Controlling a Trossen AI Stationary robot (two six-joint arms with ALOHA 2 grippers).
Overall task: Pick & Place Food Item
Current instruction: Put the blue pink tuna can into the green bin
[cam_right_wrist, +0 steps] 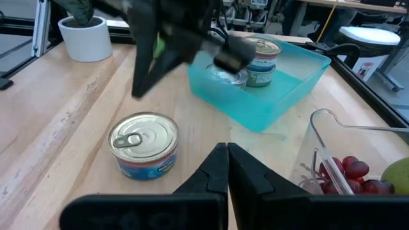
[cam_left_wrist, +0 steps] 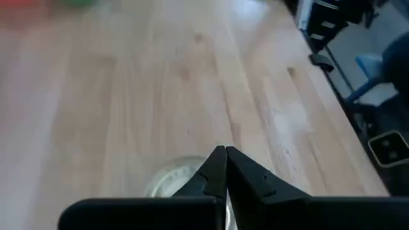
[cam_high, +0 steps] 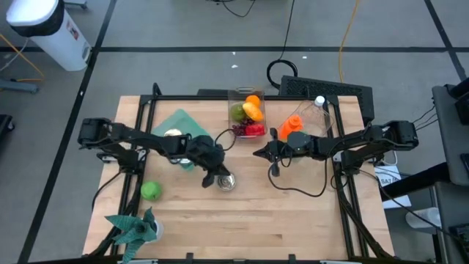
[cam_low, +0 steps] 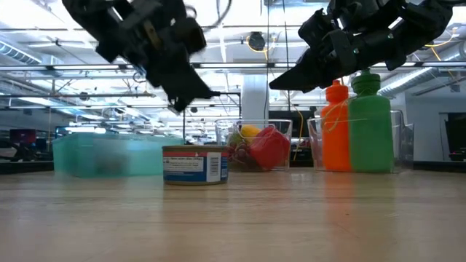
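On the wooden table [cam_high: 242, 220], from above, a tin can [cam_high: 226, 182] stands upright near the middle, and the left gripper [cam_high: 211, 176] hangs just beside it, fingers pinched together with nothing between them. Behind the left arm sits a teal tray [cam_high: 178, 123], likely the spot cans belong in. A green ball-shaped fruit [cam_high: 150, 191] lies near the left edge, a potted plant [cam_high: 137, 229] at the front corner. The right gripper [cam_high: 274, 164] waits mid-table, clenched on nothing, in front of a clear bin of fruit [cam_high: 248, 111] and a clear bin of bottles [cam_high: 308, 117].

Down at table height, the can [cam_low: 195, 164] rests flat on the wood, blue label facing us, and the left gripper [cam_low: 191, 98] is clearly above it, not touching. The right gripper [cam_low: 280, 81] hovers higher, off to the side.

Looking along the left wrist, the two fingers [cam_left_wrist: 214, 169] meet at their tips over the can's lid [cam_left_wrist: 171, 182], which peeks out just beneath them. No grip here.

From the right wrist, its own fingers [cam_right_wrist: 220, 163] are pressed shut, parked out of the way. The can [cam_right_wrist: 144, 144] stands pull-tab up, free of everything, and two more cans [cam_right_wrist: 259, 59] already sit inside the teal tray [cam_right_wrist: 287, 86]. My read: this can is next to go in.
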